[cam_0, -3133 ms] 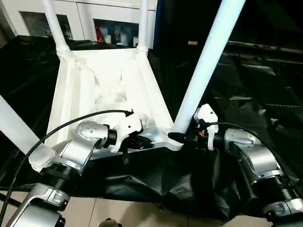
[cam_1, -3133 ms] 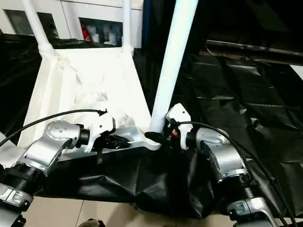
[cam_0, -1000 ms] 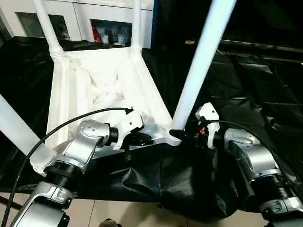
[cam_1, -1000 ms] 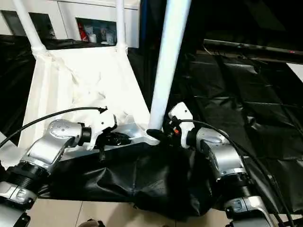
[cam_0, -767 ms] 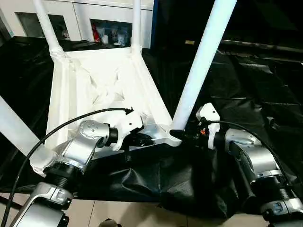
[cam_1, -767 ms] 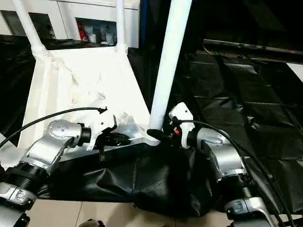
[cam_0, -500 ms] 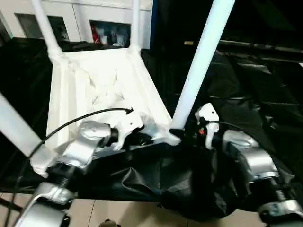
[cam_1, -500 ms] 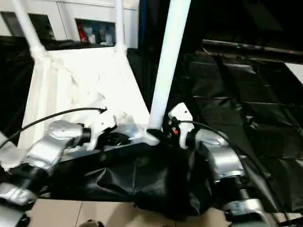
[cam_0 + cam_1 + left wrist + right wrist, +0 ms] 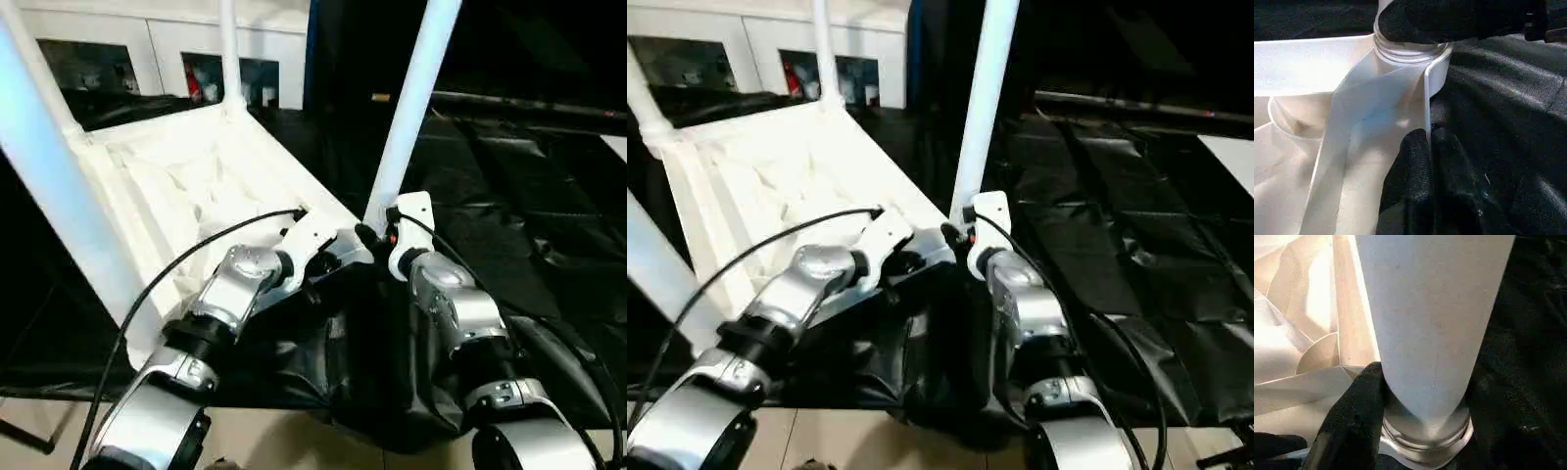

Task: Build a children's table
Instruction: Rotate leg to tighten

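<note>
1. The white tabletop (image 9: 186,181) lies upside down on the black sheet (image 9: 509,206), its ribbed underside facing up, and four white legs stand in its corners.
2. The near right leg (image 9: 409,98) rises steeply out of its round corner socket (image 9: 1410,51), right in front of the robot.
3. The right gripper (image 9: 1420,396) is clamped around the base of that leg, just above the socket; one black finger (image 9: 1359,411) presses against the tube's side.
4. The left gripper (image 9: 1427,156) sits beside it at the same corner, fingers pinched together on the thin upright rim of the tabletop.
5. In the head views the two grippers almost meet at this corner, silver forearms angling in from both sides.
6. The two far legs (image 9: 230,49) stand at the back corners, and the near left leg (image 9: 59,186) slants up at the left.
7. Behind the tabletop stands a white cabinet (image 9: 167,49) with small items on its shelves.
</note>
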Tool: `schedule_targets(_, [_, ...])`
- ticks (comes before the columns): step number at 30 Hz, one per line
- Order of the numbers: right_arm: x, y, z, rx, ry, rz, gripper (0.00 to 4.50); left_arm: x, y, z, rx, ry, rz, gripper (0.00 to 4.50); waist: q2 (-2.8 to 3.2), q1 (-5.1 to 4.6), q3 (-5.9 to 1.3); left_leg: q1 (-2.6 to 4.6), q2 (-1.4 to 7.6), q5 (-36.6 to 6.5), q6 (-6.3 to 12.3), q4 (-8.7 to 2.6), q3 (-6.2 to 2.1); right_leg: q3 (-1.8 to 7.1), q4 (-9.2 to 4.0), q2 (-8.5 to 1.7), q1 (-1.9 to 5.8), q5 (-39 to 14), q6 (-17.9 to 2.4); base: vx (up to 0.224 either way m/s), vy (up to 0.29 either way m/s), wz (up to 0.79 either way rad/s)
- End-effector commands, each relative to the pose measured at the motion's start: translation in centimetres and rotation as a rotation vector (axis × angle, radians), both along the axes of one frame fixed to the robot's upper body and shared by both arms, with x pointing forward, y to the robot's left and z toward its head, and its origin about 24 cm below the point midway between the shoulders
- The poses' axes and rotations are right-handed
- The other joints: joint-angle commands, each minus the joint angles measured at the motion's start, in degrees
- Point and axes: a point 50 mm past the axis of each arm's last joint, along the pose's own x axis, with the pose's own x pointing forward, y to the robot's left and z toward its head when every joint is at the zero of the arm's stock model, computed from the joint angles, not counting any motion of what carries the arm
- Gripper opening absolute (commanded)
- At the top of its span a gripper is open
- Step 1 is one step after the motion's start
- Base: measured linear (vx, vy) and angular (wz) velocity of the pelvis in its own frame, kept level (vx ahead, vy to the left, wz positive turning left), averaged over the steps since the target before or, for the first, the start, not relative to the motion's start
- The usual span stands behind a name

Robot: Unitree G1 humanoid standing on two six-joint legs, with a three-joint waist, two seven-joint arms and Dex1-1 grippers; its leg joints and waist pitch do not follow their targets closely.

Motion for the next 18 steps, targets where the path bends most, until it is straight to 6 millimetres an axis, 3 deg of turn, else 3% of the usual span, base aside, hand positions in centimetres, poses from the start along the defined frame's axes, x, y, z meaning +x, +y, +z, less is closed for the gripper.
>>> schedule_targets(1, [-1.9, 3.4, -2.5, 0.100, 0.141, 0.178, 2.79, 0.0, -0.7, 0.0, -0.016, -0.008, -0.019, 0.00, 0.13, -0.04, -1.95, 0.47, 0.88, -22.7, -1.22, -4.34, -0.39, 1.66, -5.84, -3.39, 0.37, -21.2, -6.8, 0.000, 0.000, 0.00])
schedule_targets(4, [-1.5, 2.2, -1.5, 0.089, 0.091, 0.199, 3.23, -0.4, 0.0, -0.2, -0.014, 0.022, -0.066, 0.00, 0.07, 0.08, -2.10, 0.32, 0.98, -21.3, -0.90, -4.35, -0.38, 1.70, -5.74, -3.51, 0.59, -20.6, -6.9, 0.000, 0.000, 0.00])
schedule_targets(7, [-1.3, 1.3, -1.0, 0.068, 0.062, 0.224, 3.30, -0.7, 0.5, -0.3, -0.007, 0.035, -0.109, 0.00, 0.02, 0.10, -2.44, -0.09, 1.03, -17.4, -0.40, -4.12, -0.19, 1.67, -5.16, -3.42, 0.97, -14.9, -8.2, 0.000, 0.000, 0.00])
schedule_targets(8, [-1.5, -0.3, -0.7, 0.023, 0.046, 0.284, 3.30, -1.3, 1.3, -0.4, -0.011, 0.053, -0.176, 0.00, -0.11, 0.38, -2.66, -0.23, 1.04, -15.4, -0.06, -3.90, -0.20, 1.54, -4.85, -3.38, 1.33, -12.0, -8.7, 0.000, 0.000, 0.00])
schedule_targets(11, [-2.2, -2.3, -0.1, -0.012, 0.037, 0.402, 3.30, -2.3, 2.1, 0.0, -0.038, 0.049, -0.300, 0.00, -0.17, 0.68, -2.59, -0.47, 1.01, -11.9, 1.29, -3.46, 0.23, 1.49, -4.24, -3.17, 1.55, -5.3, -10.6, 0.000, 0.000, 0.00])
schedule_targets(18, [-4.1, -4.6, 1.0, -0.058, 0.028, 0.614, 3.30, -4.1, 3.7, 0.6, -0.064, 0.129, -0.451, 0.00, 0.19, 1.12, -2.85, -0.20, 1.21, -8.2, 3.19, -3.02, 0.42, 1.31, -3.17, -2.92, 1.89, 3.8, -13.2, 0.000, 0.000, 0.00])
